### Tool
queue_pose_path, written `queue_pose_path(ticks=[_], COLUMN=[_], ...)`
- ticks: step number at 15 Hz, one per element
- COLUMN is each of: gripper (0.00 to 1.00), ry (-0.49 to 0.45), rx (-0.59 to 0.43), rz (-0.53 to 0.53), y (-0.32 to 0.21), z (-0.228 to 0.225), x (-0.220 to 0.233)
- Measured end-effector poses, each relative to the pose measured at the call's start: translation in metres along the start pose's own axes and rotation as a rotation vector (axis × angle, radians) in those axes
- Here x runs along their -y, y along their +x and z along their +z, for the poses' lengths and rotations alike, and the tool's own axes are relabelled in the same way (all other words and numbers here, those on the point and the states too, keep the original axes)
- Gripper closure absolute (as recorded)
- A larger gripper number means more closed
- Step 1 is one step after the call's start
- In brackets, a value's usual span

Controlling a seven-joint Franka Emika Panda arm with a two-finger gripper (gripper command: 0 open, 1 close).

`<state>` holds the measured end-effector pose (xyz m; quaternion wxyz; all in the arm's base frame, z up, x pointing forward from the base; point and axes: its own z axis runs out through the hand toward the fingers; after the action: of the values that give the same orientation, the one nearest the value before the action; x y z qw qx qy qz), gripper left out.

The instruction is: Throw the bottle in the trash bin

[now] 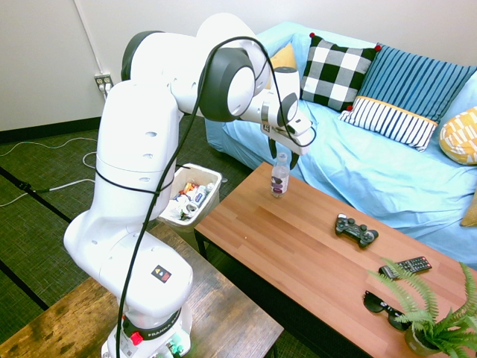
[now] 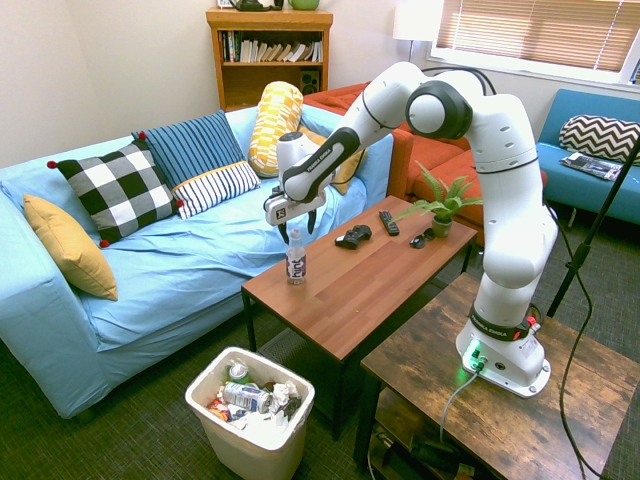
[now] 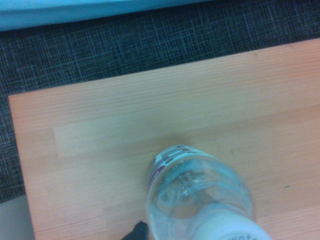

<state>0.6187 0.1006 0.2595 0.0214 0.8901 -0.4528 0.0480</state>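
The bottle point(image 1: 279, 177) point(image 2: 296, 258) stands upright near the end of the wooden coffee table point(image 1: 298, 246) point(image 2: 350, 280) that lies toward the sofa and the bin. It is clear, with a white cap and a dark label band near the base. My gripper point(image 1: 282, 154) point(image 2: 297, 223) hangs open just above its cap, holding nothing. In the wrist view the bottle point(image 3: 200, 200) shows from above, close and blurred, on the table point(image 3: 150, 120). The trash bin point(image 1: 212, 206) point(image 2: 255, 455) is white and sits on the floor beside that table end, with cans and wrappers in it.
A game controller point(image 1: 356, 230) point(image 2: 352, 237), a remote point(image 1: 405, 265) point(image 2: 388, 222), sunglasses point(image 1: 384, 306) and a potted fern point(image 1: 440, 321) point(image 2: 437, 205) lie further along the table. The blue sofa point(image 1: 373, 171) point(image 2: 150, 270) with cushions runs along its far side.
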Motion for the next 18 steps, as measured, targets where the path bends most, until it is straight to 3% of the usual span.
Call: queue_pose_path(ticks=[18], gripper=[1.0], ry=[-0.003], rx=[0.044], rz=[0.02], y=[0.0058], z=[0.0084], x=[0.0005])
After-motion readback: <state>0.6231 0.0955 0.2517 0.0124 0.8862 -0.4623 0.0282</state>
